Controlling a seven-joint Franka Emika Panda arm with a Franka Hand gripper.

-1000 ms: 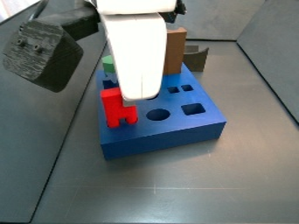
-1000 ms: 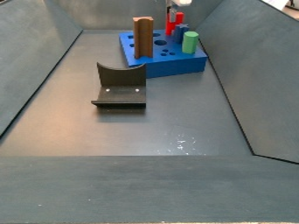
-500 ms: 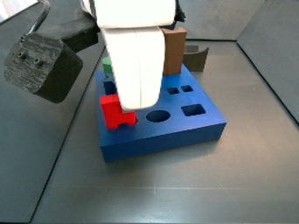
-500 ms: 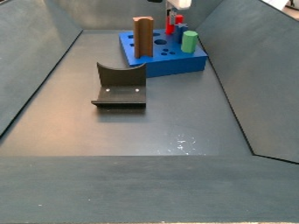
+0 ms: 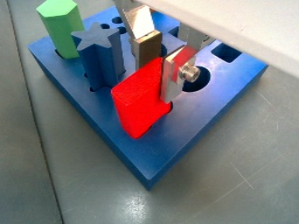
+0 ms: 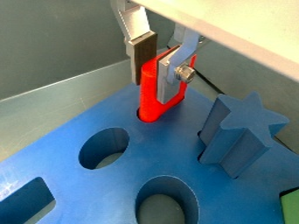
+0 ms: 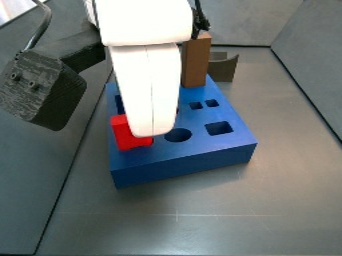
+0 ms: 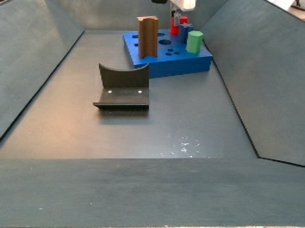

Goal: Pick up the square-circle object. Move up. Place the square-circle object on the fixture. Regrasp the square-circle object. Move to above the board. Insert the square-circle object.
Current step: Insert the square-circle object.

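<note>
The red square-circle object (image 5: pixel 138 105) stands upright with its lower end in a hole at the blue board's (image 5: pixel 198 105) corner, as a wrist view (image 6: pixel 152 103) shows. My gripper (image 5: pixel 160 79) is shut on its upper part, one silver finger on each side. In a side view the gripper (image 7: pixel 144 125) hangs low over the board (image 7: pixel 201 145), and the red piece (image 7: pixel 124 133) shows beside it at the board's near left corner. The dark fixture (image 8: pixel 121 86) stands on the floor, apart from the board (image 8: pixel 179 62).
On the board stand a green hexagonal peg (image 5: pixel 59 17) and a blue star peg (image 6: pixel 239 131), both close to the gripper. Open round holes (image 6: pixel 105 149) lie nearby. A brown post (image 7: pixel 201 60) rises at the board's far end. Grey walls (image 8: pixel 48 80) enclose the floor.
The gripper has come down with the red object, which now sits lower against the board's corner than a second ago.
</note>
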